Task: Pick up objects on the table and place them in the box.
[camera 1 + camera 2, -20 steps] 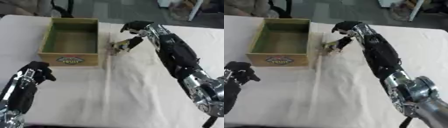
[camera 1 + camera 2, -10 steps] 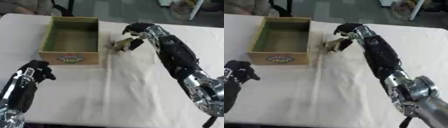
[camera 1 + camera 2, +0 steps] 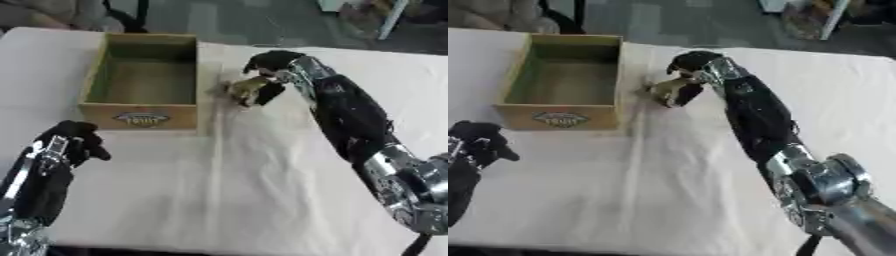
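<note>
While my right hand [image 3: 267,67] reached across the white tablecloth [image 3: 262,190], its fingers [image 3: 269,93] were open over a small tan-and-dark object [image 3: 245,88] that sat just beside the right wall of the wooden box [image 3: 143,121]. I could not make out what the object was; it looked like a lumpy brownish thing with a paler patch on top. Its long axis seemed to run roughly across the table, one end toward the box and the other tucked under my fingers, though which end was its front I could not tell. Whether it rested on the cloth or was lifted just clear of it I could not tell either.

The box stood open-topped with its printed label facing me, and its greenish-brown floor showed nothing inside. It was the only box on the table, and the tan object was the only loose thing I could see, so one of each.

My left hand [image 3: 72,141] hung at the lower left, well apart from the box, its fingers curled inward and holding nothing. A crease ran down the cloth from the box's near right corner toward me.
</note>
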### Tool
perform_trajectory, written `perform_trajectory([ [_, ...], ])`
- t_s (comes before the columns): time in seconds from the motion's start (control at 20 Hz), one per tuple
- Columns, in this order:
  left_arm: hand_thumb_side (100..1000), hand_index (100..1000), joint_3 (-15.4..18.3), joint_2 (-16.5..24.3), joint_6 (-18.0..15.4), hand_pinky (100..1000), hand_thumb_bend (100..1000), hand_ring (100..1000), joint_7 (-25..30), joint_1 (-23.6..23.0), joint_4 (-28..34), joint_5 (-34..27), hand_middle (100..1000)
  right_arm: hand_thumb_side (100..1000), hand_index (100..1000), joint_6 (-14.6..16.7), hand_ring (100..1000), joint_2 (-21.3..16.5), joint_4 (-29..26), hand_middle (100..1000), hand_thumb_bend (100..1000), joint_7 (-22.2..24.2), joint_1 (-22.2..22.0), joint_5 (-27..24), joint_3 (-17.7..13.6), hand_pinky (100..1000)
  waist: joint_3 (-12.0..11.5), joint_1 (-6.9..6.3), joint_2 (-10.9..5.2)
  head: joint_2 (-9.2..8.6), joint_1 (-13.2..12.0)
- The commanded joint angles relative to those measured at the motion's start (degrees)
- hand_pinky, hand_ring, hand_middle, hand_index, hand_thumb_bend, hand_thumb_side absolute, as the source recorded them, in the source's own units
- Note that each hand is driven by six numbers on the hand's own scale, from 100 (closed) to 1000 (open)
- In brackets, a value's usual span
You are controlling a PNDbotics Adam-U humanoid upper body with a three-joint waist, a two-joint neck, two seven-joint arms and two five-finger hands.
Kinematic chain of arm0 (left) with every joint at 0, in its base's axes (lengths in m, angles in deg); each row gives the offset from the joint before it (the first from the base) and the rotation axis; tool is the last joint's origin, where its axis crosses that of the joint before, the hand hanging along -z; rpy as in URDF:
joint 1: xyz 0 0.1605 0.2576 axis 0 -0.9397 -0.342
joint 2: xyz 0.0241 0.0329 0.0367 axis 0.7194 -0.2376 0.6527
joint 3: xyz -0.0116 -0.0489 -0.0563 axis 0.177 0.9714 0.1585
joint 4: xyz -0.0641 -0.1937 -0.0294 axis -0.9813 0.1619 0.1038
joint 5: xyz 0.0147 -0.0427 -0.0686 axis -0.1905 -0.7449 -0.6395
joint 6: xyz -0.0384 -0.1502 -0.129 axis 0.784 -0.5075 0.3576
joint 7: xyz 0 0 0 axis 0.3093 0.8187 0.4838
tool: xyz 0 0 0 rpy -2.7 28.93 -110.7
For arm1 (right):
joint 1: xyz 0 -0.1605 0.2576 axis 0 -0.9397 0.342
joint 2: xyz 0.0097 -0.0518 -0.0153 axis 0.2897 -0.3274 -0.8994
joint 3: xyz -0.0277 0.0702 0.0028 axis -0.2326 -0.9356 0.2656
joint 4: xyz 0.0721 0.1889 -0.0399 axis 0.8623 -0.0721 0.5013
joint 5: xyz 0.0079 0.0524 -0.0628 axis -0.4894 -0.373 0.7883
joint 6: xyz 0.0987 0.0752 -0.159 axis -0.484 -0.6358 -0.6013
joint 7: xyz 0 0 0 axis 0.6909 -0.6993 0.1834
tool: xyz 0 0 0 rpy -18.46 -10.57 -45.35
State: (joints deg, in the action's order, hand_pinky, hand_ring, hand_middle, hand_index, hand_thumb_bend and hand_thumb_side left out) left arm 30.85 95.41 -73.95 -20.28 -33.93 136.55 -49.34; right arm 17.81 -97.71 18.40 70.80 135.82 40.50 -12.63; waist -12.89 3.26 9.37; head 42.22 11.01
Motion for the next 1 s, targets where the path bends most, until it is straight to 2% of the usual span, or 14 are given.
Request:
perform_trajectory([
  [0.05, 656, 656, 0.0, 0.5, 0.0, 560, 100, 491, 0.2, 0.3, 0.8, 0.0, 494, 744, 904, -0.1, 912, -0.7, -0.1, 875, 449, -0.3, 0.9, 0.6, -0.3, 939, -0.1, -0.42, -0.78, 0.22, 0.1],
  [0.25, 656, 656, 0.0, 0.5, 0.0, 560, 100, 491, 0.2, 0.3, 0.8, 0.0, 494, 737, 891, -0.3, 881, -1.0, 0.4, 856, 453, -0.3, 0.5, 0.3, -0.3, 881, -0.2, -0.45, -0.77, 0.2, 0.2],
  [0.5, 655, 656, 0.0, 0.5, 0.1, 560, 100, 490, 0.2, 0.4, 0.8, 0.0, 494, 714, 809, -1.3, 776, -1.2, 0.7, 774, 380, -0.7, 0.1, -0.5, -0.4, 752, -0.2, -0.55, -0.72, 0.22, 0.2],
  [0.65, 655, 656, 0.0, 0.5, 0.1, 560, 100, 490, 0.1, 0.4, 0.8, 0.0, 494, 685, 707, -2.1, 681, -1.2, 0.7, 668, 298, -1.4, -0.1, -1.1, -0.4, 630, -0.2, -0.59, -0.71, 0.23, 0.2],
  [0.7, 655, 656, 0.0, 0.5, 0.1, 560, 100, 490, 0.1, 0.4, 0.8, 0.0, 494, 642, 668, -2.4, 640, -1.3, 0.8, 626, 224, -1.7, -0.1, -1.4, -0.4, 581, -0.1, -0.61, -0.71, 0.23, 0.2],
  [0.8, 655, 656, 0.0, 0.5, 0.1, 560, 100, 490, 0.1, 0.5, 0.8, 0.0, 494, 595, 600, -3.0, 564, -1.3, 0.7, 557, 143, -2.3, -0.2, -1.8, -0.4, 469, -0.1, -0.63, -0.7, 0.22, 0.2],
  [0.9, 655, 656, 0.0, 0.5, 0.1, 560, 100, 490, 0.1, 0.5, 0.9, 0.0, 494, 560, 535, -3.5, 497, -1.4, 0.7, 493, 100, -2.8, -0.2, -2.1, -0.4, 370, 0.0, -0.64, -0.71, 0.21, 0.2],
  [1.0, 655, 656, 0.0, 0.5, 0.1, 560, 100, 490, 0.1, 0.5, 0.9, 0.0, 494, 493, 446, -3.9, 417, -1.5, 0.6, 408, 100, -3.6, -0.3, -2.3, -0.4, 264, 0.0, -0.65, -0.71, 0.21, 0.2],
])
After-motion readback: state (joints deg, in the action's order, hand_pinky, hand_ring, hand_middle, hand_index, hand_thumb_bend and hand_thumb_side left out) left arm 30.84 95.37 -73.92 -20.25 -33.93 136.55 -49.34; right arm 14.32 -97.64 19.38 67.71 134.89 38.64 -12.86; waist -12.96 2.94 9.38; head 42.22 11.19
